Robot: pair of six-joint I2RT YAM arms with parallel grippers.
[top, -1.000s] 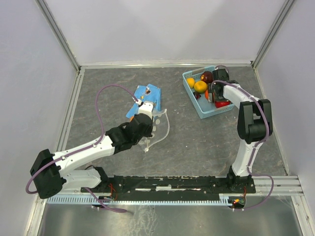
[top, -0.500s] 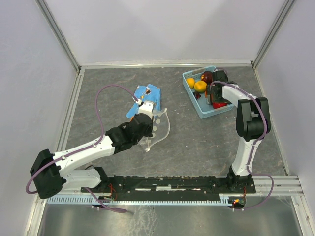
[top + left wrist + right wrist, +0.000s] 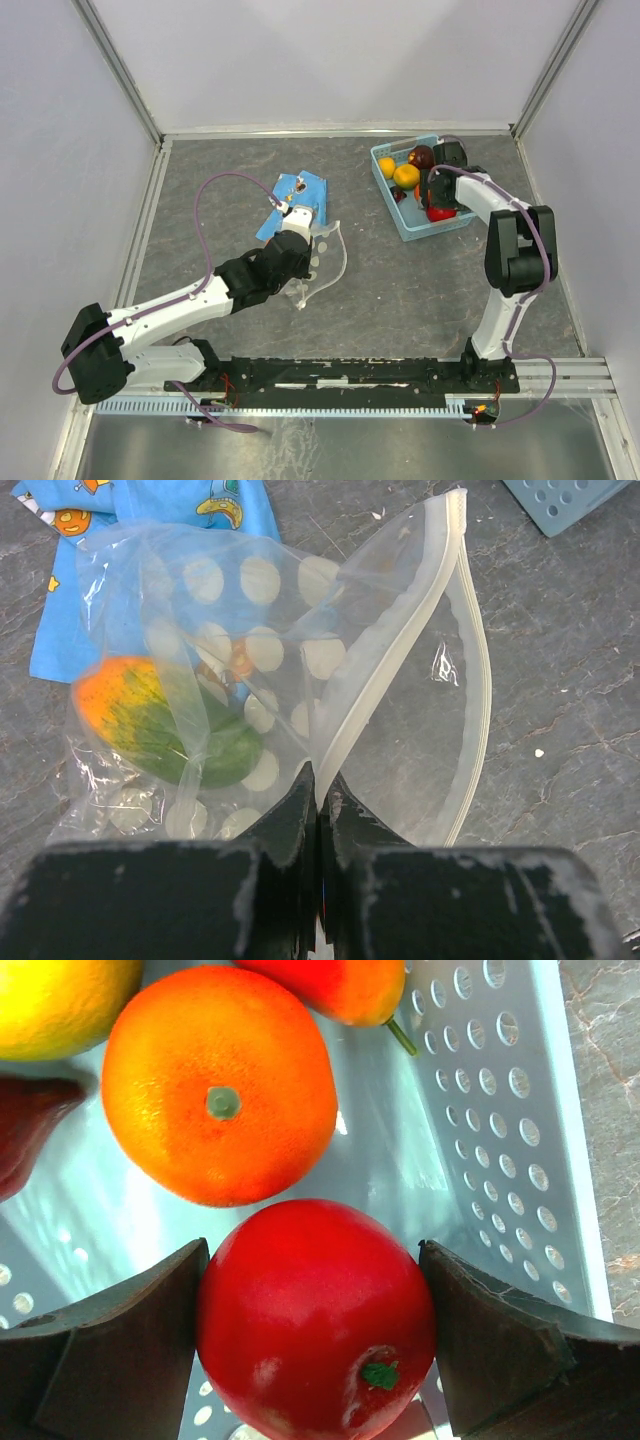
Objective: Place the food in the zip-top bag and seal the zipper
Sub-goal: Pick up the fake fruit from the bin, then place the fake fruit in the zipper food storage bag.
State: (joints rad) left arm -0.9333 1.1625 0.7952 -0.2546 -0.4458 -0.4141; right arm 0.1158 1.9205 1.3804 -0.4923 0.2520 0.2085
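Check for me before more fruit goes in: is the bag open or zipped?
The bag is open: two white zipper strips bow apart, the left gripper pinching one. A green-orange fruit lies inside.

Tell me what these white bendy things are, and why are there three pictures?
They are two robot arms, bolted to a grey table. One picture looks down from above; the other two come from small cameras on the wrists. The left gripper pinches the edge of a clear bag, whose mouth gapes open. A green-orange fruit is already inside, and a blue cloth lies partly under the bag. The right gripper is down in a blue basket of fruit, its fingers touching a red fruit on both sides.
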